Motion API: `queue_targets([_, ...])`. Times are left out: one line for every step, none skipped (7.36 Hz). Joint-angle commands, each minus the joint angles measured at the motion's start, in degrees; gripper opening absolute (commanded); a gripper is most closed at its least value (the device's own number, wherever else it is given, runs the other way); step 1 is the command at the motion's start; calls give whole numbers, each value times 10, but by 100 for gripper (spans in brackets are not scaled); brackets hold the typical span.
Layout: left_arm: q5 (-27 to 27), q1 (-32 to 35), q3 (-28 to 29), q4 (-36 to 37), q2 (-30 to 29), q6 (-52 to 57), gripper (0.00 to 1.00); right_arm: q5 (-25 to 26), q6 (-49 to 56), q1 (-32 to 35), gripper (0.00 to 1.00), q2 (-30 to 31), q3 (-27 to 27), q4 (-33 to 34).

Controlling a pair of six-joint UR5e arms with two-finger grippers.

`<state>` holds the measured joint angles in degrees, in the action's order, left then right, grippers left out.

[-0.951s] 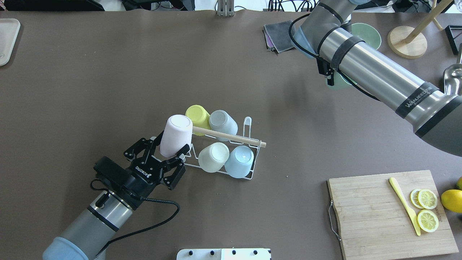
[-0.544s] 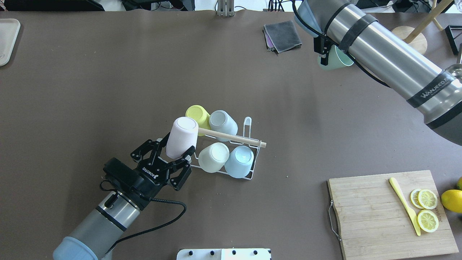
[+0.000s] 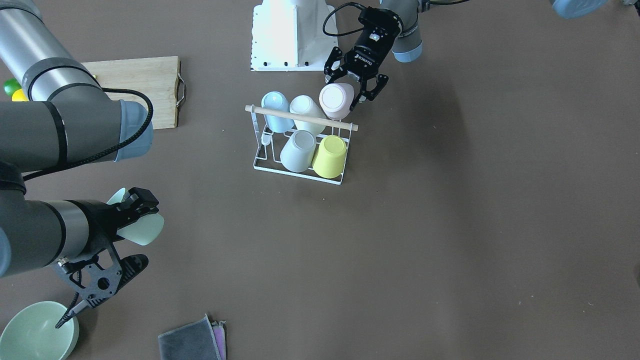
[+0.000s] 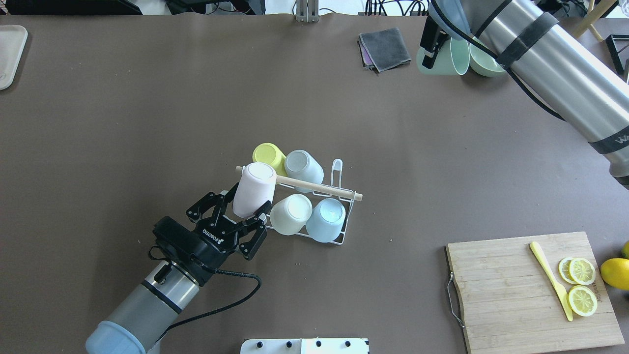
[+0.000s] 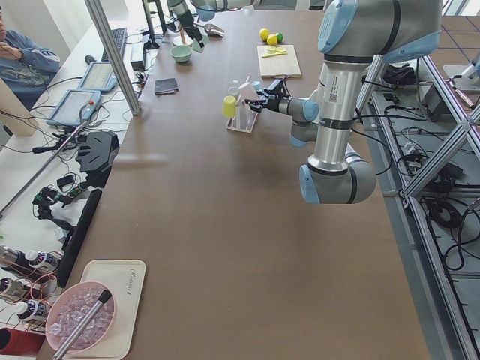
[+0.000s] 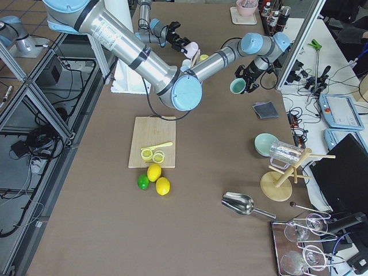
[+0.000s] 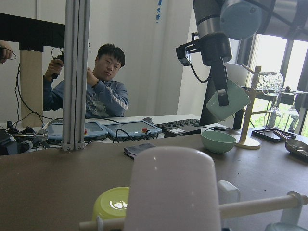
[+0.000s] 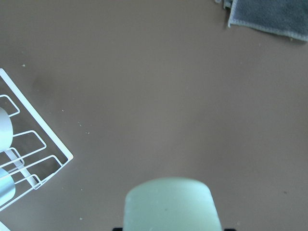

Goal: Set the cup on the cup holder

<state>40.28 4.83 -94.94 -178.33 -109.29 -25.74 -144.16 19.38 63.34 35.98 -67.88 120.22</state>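
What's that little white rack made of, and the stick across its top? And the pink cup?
Cup holder: thin bent wire, probably metal under a glossy white coating.
Rod: light wood, pale tan, bare and matte.
Pink cup: looks like matte plastic, smooth and evenly pastel; ceramic can't be ruled out.

ROBOTIQ printed on left gripper [image 4: 245, 201] body.
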Motion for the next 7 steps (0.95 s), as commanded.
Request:
queue_targets([4, -1, 6, 0, 0, 2, 67, -35, -39, 1, 0, 24, -34, -70])
queue_targets([4, -1, 7, 1, 0, 2, 98, -35, -82, 1, 0, 32, -51, -115])
queue_targets([4, -1, 7, 1, -1, 1, 98, -39, -134, 4, 0, 39, -63, -165])
queue_targets([4, -1, 7, 1, 0, 1, 99, -39, -182, -4, 0, 58, -85, -228])
queue_targets([4, -1, 3, 1, 0, 0, 98, -35, -238, -15, 0, 92, -93, -330])
queue_targets([4, 3, -22, 2, 7, 2, 99, -13, -293, -29, 0, 128, -84, -478])
queue_targets([5, 4, -56, 17, 48, 3, 99, 15, -383, -49, 0, 137, -82, -576])
